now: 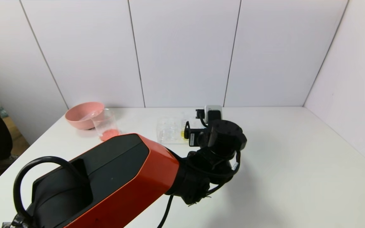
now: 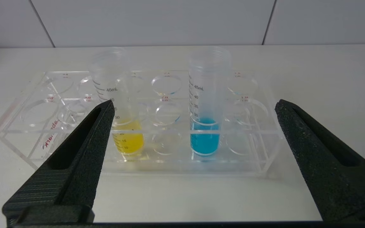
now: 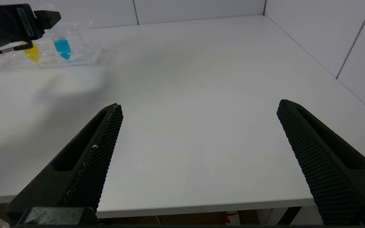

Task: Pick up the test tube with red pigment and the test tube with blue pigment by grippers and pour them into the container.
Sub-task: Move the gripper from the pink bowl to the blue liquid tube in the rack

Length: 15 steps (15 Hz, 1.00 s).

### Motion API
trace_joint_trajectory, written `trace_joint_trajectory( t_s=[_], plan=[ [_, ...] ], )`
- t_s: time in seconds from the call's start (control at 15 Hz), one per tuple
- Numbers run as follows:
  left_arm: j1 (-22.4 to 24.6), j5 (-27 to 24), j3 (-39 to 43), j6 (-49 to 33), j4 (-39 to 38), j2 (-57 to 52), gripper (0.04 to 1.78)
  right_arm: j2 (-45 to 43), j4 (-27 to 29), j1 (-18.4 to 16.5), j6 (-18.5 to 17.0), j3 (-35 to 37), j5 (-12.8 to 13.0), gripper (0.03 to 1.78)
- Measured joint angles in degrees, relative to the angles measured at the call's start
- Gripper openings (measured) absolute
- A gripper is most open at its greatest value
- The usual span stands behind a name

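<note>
The test tube with blue pigment (image 2: 205,104) stands upright in a clear rack (image 2: 27,126), two holes from a yellow-liquid tube (image 2: 124,126). My left gripper (image 2: 194,103) is open and empty, level with the rack and just in front of it, with the blue tube centred between its fingers (image 2: 87,139). The blue tube also shows in the right wrist view (image 3: 62,47). The container (image 1: 105,122), a clear beaker, stands left of the rack with orange-red liquid in its bottom. The test tube with red pigment is out of view. My right gripper (image 3: 198,106) is open and empty over the table's near edge.
A pink bowl (image 1: 84,114) sits behind the beaker at the back left. My left arm (image 1: 122,177) stretches across the front left of the white table (image 1: 296,158). White walls close off the back and right sides.
</note>
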<state>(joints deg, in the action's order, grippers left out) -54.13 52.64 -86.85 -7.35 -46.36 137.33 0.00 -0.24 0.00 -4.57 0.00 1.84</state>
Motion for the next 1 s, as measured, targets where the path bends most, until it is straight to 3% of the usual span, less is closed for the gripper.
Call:
trace_joint_trajectory(
  t_s=[0.4,1.0],
  plan=[
    [3.4,-0.6,-9.0,2.0,1.7,5.8,1.77,0.0,0.0,0.0,0.0,0.0,0.0,1.77],
    [4.4,-1.2,-10.7,2.1,2.0,7.6,1.76,0.0,0.0,0.0,0.0,0.0,0.0,1.77]
  ],
)
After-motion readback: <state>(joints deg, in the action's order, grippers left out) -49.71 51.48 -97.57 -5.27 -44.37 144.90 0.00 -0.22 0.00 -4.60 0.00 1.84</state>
